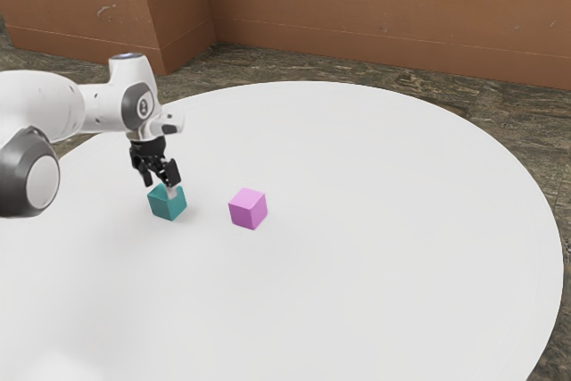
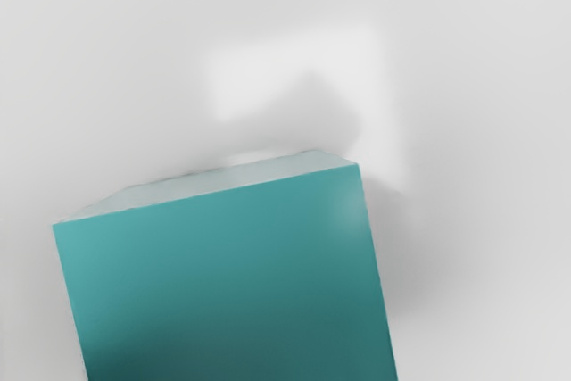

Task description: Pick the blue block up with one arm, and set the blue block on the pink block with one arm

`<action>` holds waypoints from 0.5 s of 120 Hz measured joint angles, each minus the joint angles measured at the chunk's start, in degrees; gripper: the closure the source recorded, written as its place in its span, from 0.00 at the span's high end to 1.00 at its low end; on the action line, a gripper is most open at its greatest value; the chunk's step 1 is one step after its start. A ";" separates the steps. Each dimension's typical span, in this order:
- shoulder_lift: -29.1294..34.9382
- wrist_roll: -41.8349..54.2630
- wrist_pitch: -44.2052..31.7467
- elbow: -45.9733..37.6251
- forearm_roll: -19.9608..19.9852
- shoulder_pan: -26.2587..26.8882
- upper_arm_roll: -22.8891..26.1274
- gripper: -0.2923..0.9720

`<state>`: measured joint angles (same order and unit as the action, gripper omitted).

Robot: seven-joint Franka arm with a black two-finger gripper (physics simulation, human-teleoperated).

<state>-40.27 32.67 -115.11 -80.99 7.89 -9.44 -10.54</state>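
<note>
Gripper right on top of the blue block

Blue block sits on the table, just toward the exterior view's left of the pink block, near it but not touching. The hand hangs straight over it, which makes sense for a top-down grab. Honestly can't tell if the gripper is clamped on it or apart. My guess is it's at the grasp step, with the lift and stacking both to come
</note>
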 joint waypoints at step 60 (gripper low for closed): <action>-3.46 0.93 0.38 4.00 0.80 -1.36 1.58 0.77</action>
<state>-43.73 33.60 -114.73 -76.98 8.69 -10.80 -8.97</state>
